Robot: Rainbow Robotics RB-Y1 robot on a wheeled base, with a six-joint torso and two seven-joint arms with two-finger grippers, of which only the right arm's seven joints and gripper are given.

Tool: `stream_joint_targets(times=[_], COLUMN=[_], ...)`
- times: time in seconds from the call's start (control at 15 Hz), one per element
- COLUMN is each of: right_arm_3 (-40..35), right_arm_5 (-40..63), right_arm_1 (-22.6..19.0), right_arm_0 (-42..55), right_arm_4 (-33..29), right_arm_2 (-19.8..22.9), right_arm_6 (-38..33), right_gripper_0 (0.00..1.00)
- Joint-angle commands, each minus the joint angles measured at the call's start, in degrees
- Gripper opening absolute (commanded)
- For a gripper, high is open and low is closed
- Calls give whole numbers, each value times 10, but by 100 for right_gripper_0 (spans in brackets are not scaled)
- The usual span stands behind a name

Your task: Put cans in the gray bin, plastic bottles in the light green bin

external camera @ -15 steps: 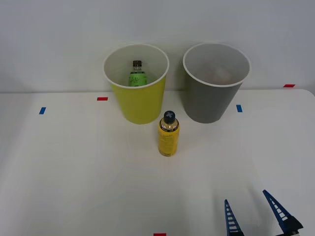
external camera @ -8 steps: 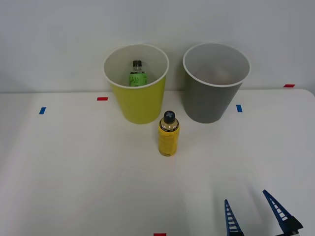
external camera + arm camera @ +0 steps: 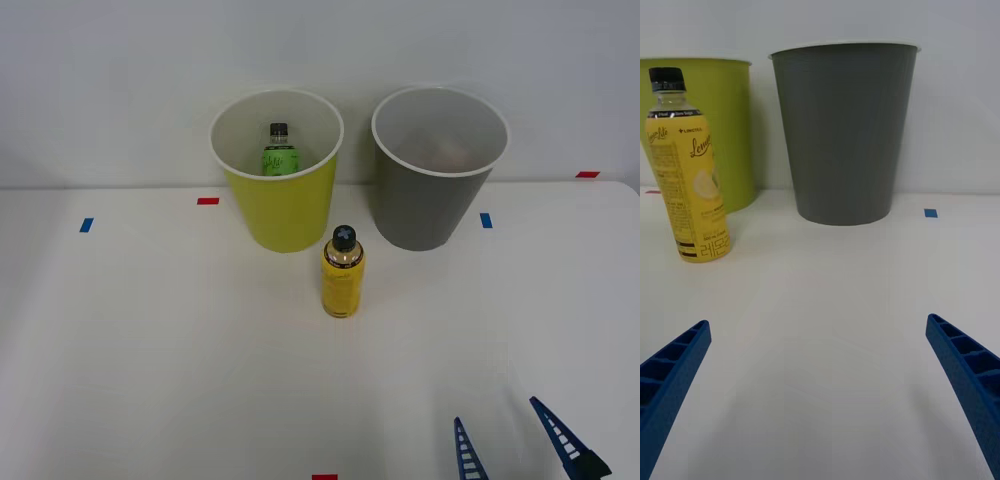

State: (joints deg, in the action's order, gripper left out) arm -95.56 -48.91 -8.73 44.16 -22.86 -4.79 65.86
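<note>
Here I am, my right gripper [image 3: 515, 450] low at the near edge of the white table [image 3: 150, 350], down around five o'clock in the front view, and my two blue ribbed fingers [image 3: 670, 375] stand wide apart with nothing but bare tabletop between them. Up toward eleven o'clock from me stands the yellow bottle [image 3: 342, 272], upright, black cap on top, shiny gold neck, alone on the table and well apart from my fingers. Through my wrist camera that yellow bottle [image 3: 689, 176] stands in front of the light green bin [image 3: 730, 127], its label lettering facing me. The light green bin [image 3: 280, 205] sits just behind the bottle at about eleven o'clock from it, and inside it, against the far wall, the green-label bottle [image 3: 280, 152] stands upright with its black cap showing. To the right of that, at about one o'clock from the yellow bottle, the gray bin [image 3: 432, 195] stands upright beside the green one, close but apart; something pale and reddish lies inside it, and I can't make out what. Small red and blue tape marks [image 3: 486, 220] dot the table around the bins.
</note>
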Motion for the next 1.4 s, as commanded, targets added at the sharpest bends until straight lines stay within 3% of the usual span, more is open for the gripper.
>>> stream_joint_targets(times=[0.07, 0.4, 0.8, 1.07, 1.4], right_arm_3=[-12, -12, -12, -12, -12], right_arm_5=[-2, -2, 6, 68, 160], right_arm_1=[-23, -42, -51, -67, -60], right_arm_0=[-7, -22, -66, -136, -223], right_arm_4=[-3, -2, 60, 86, 106], right_arm_2=[-10, -49, -101, -152, -180], right_arm_6=[12, 29, 36, 42, 45], right_gripper_0=[100, 100, 100, 100, 100])
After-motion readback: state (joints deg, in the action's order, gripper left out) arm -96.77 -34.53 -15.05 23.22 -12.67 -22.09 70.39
